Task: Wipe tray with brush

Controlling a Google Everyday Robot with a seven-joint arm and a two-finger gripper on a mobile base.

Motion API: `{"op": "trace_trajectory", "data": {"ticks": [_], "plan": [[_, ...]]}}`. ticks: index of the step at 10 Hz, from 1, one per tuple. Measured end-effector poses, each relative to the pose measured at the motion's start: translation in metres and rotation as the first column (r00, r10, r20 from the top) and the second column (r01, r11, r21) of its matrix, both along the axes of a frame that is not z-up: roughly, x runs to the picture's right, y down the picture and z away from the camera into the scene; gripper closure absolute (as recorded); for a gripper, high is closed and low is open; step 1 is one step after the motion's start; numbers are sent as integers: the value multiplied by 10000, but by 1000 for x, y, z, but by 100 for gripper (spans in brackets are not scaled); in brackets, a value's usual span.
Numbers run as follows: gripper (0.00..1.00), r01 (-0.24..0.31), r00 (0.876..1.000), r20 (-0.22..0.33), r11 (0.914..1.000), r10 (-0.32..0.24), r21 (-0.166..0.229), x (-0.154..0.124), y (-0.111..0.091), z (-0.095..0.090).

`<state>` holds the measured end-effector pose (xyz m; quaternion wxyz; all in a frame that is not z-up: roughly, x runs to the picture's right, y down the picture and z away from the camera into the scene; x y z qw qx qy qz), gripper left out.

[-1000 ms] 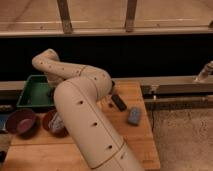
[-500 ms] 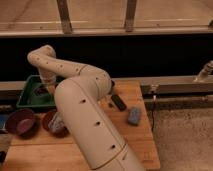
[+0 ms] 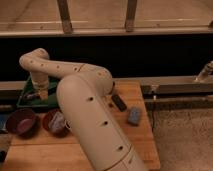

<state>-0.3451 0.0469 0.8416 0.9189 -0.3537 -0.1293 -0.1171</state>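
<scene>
1. Tray [image 3: 23, 100] is sitting at the far-left back corner of the wooden table [image 3: 42, 150], about 10 o'clock from the table's centre. Its green rim is showing on both sides of the wrist that is reaching into it. That placement is keeping it far from the shoulder side, so the arm is having to stretch out to reach it.
2. Dark purple bowl [image 3: 21, 122] is lying at 6 o'clock from the tray, just beside its near rim. I judge it is sitting clear of any wiping stroke.
3. Gripper [image 3: 36, 95] is pointing down inside the tray, low over the floor, which is the posture a wipe is asking for. It is shut, but whether it is clamped on something thin, I cannot tell.
4. Brush [image 3: 31, 95] is probably the small dark shape at the gripper's tip, at 9 o'clock from it, low in the tray. Its outline is not reading clearly.
5. Red bowl [image 3: 54, 123] is sitting at 5 o'clock from the tray, with something pale lying in it.
6. Arm [image 3: 90, 115] is looping across the middle of the table and hiding much of it.
7. Black block [image 3: 118, 102] is lying at 3 o'clock from the tray, well apart from it.
8. Blue-grey sponge [image 3: 134, 116] is lying at 4 o'clock from the block, near it, unused.
</scene>
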Motion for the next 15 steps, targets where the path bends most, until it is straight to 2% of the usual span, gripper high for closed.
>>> {"op": "trace_trajectory", "data": {"ticks": [2, 3, 4, 6, 7, 8, 10, 11, 12, 13, 14, 15], "plan": [[100, -106, 9985, -536, 9998, 97, -168, 36, 12, -6], [100, -202, 9951, -977, 9996, 183, -194, 60, 16, -8], [100, -248, 9917, -1268, 9996, 226, -161, 73, 15, -7], [100, -334, 9828, -1816, 9994, 325, -16, 96, 1, 6], [100, -329, 9766, -2128, 9995, 315, -29, 108, -10, 22], [100, -402, 9743, -2221, 9992, 378, -62, 109, -15, 36], [100, -604, 9702, -2362, 9980, 548, -163, 104, -24, 79], [100, -668, 9712, -2301, 9977, 619, -136, 97, -28, 92], [100, -747, 9721, -2234, 9972, 714, -65, 88, -31, 98], [100, -963, 9727, -2107, 9952, 976, 166, 80, -35, 99], [100, -1197, 9720, -1987, 9920, 1251, 390, 74, -40, 97], [100, -1537, 9716, -1721, 9861, 1625, 634, 65, -46, 87]]}}
